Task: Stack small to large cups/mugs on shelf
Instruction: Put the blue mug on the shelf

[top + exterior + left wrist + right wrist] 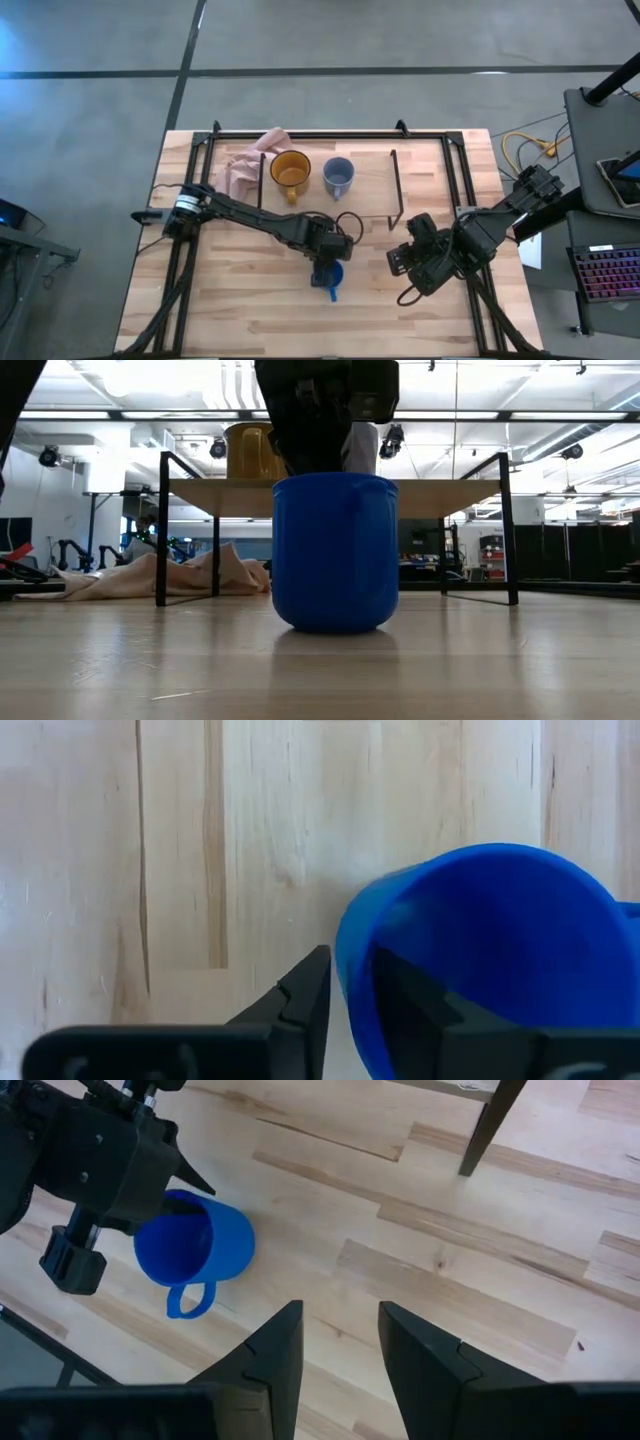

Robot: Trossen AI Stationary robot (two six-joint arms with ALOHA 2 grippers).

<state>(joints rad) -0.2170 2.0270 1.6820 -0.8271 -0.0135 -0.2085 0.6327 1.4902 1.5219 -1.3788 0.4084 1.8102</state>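
We see the left gripper (348,995) pinching the blue mug's (490,950) rim — one finger inside. The right gripper (340,1345) waits nearby, fingers parted and empty.

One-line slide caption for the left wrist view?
Left gripper fingers straddling the blue mug rim on the tabletop.

Bright blue mug (333,276); yellow-orange mug (290,171); grey-blue mug (338,176); pink cloth (245,166); pale wood-grain table (250,310); black grippers.

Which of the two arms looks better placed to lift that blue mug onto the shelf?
The left. Its end effector already straddles the blue mug's rim, one finger inside, one outside. The right end effector hangs open beside it, holding nothing.
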